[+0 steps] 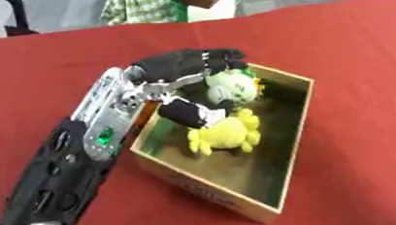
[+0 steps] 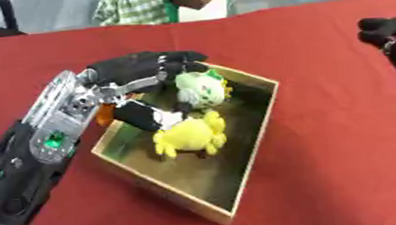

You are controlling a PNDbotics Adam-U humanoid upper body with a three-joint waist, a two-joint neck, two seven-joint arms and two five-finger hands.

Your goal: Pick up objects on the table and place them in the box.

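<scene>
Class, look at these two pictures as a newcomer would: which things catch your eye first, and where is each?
First, the black left hand reaching over the wooden box at the centre of the red table, fingers stretched over a pale green toy. Just below it, inside the box, lies a bright yellow plush toy. The right hand waits at the right edge.

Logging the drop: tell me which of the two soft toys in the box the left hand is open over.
The pale green-and-white toy, at the box's far end. The left hand is open over it, thumb beneath. The yellow toy lies free just nearer the camera.
</scene>
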